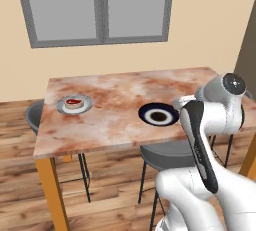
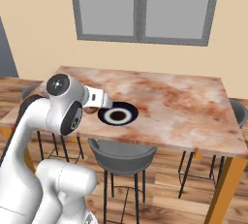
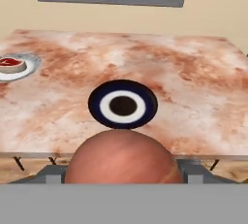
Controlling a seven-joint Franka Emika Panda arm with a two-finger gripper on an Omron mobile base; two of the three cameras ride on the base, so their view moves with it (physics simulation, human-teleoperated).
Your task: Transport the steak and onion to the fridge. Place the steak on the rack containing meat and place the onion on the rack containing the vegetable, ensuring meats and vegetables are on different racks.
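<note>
Closest of all, the onion [image 3: 121, 157] bulges up from the bottom of the hand view, a smooth reddish-brown ball right where the claw's tips would rise, so I judge the claw is clamped on it and carrying it. The fingers themselves show on either side of the ball. In the right base view the claw [image 2: 99, 103] reaches over the near edge of the surface [image 2: 184, 106], with a sliver of reddish brown under the white hand.

Just beyond the onion lies a dark blue plate [image 3: 123, 104] with a white ring and dark centre, bare now; by my reading the onion came off it. A grey stool [image 2: 122, 152] is tucked under the near edge.

Farther off, toward the far left corner, the steak [image 1: 73, 102] sits on a small grey plate [image 1: 86, 106], well apart from the claw and untouched. It waits there because the claw carries one thing at a time. Behind everything, a grey-framed window [image 1: 97, 7] is set in the cream wall.
</note>
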